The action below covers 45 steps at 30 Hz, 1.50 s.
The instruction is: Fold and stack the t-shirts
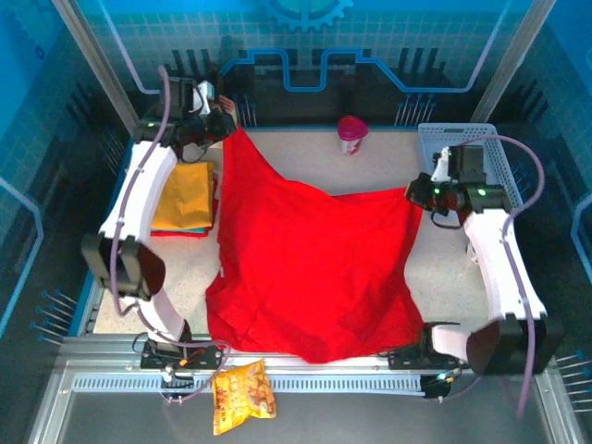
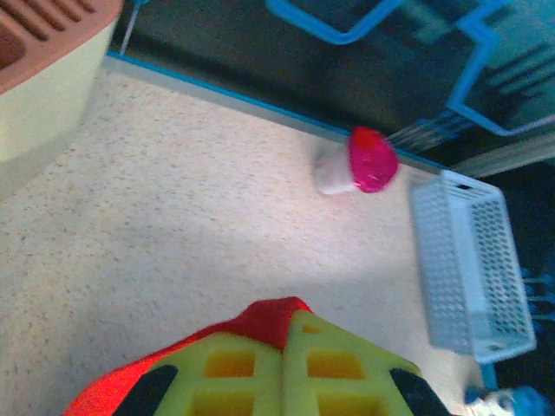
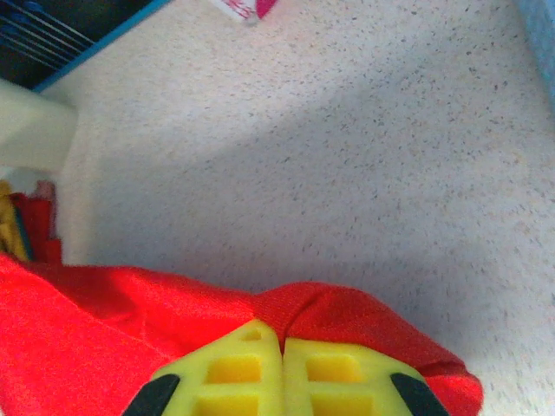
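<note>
Top view: red t-shirt (image 1: 314, 268) gripped at two far corners, left gripper (image 1: 225, 125) and right gripper (image 1: 418, 192) both clamped on cloth, probably to spread it flat over the speckled table (image 1: 370, 162) for folding (near hem slack, wrinkled). Mustard t-shirt (image 1: 182, 196) lying compact at left, likely as stack base.

Left wrist: closed, ribbed yellow fingers (image 2: 234, 368) pinching a soft red corner.

Right wrist: likewise shut on puckered red hem.

Robot lab test cell, speckled desk (image 1: 361, 171) boxed in by blue-lit tiled panels (image 1: 435, 37), gear emblem (image 1: 310, 11) at 12 o'clock, slotted metal rail (image 1: 314, 381) at 6 o'clock, left arm base (image 1: 176, 351) and right arm base (image 1: 421, 359) bolted there
</note>
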### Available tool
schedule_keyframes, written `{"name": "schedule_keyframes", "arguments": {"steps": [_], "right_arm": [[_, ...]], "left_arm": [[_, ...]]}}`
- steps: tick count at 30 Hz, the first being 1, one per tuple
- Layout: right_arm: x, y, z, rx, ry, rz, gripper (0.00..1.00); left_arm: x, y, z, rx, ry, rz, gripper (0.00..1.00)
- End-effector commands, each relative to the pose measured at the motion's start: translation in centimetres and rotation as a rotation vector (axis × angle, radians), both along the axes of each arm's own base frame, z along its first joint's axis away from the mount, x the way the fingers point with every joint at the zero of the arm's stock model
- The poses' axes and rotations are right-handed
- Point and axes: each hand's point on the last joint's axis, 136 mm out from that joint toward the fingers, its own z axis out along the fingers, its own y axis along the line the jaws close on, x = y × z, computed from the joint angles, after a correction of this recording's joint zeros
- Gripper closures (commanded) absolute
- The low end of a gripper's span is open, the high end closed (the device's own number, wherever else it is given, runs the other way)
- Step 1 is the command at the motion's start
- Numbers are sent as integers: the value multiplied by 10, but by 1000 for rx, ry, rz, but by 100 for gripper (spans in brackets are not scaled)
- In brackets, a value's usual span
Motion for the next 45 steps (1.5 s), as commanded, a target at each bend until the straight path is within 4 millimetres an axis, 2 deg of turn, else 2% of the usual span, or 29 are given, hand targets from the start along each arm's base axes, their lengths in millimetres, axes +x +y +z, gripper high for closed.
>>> {"name": "schedule_keyframes", "arguments": {"steps": [1, 3, 5, 7, 10, 13, 18, 25, 30, 34, 39, 45], "right_arm": [[63, -1, 0, 43, -108, 9, 100], [90, -2, -14, 65, -83, 27, 100], [111, -1, -26, 85, -71, 49, 100], [123, -3, -36, 92, -60, 51, 100], [127, -4, -52, 105, -35, 60, 100], [123, -8, -68, 132, -5, 58, 100], [114, -29, -88, 174, 47, 13, 100], [120, -59, -101, 219, 107, -26, 100], [118, -65, -112, 224, 151, -35, 100], [109, -63, -119, 181, 190, -34, 100], [93, -68, -130, 105, 257, -59, 100], [86, -71, -141, 54, 309, -66, 100]], "left_arm": [[46, 2, 4, -31, -91, 16, 100], [71, -5, -16, -63, -55, 0, 100], [86, -9, -27, -86, -42, -4, 100], [92, -8, -34, -89, -31, 1, 100], [87, -9, -38, -90, -22, -1, 100], [72, -7, -45, -90, 5, 6, 100], [29, -9, -63, -149, 73, 54, 100], [-33, -7, -91, -157, 175, 152, 100], [-68, -11, -106, -188, 228, 182, 100], [-88, -17, -116, -190, 262, 189, 100], [-109, -14, -136, -217, 307, 235, 100], [-130, -9, -146, -205, 319, 265, 100]]}}
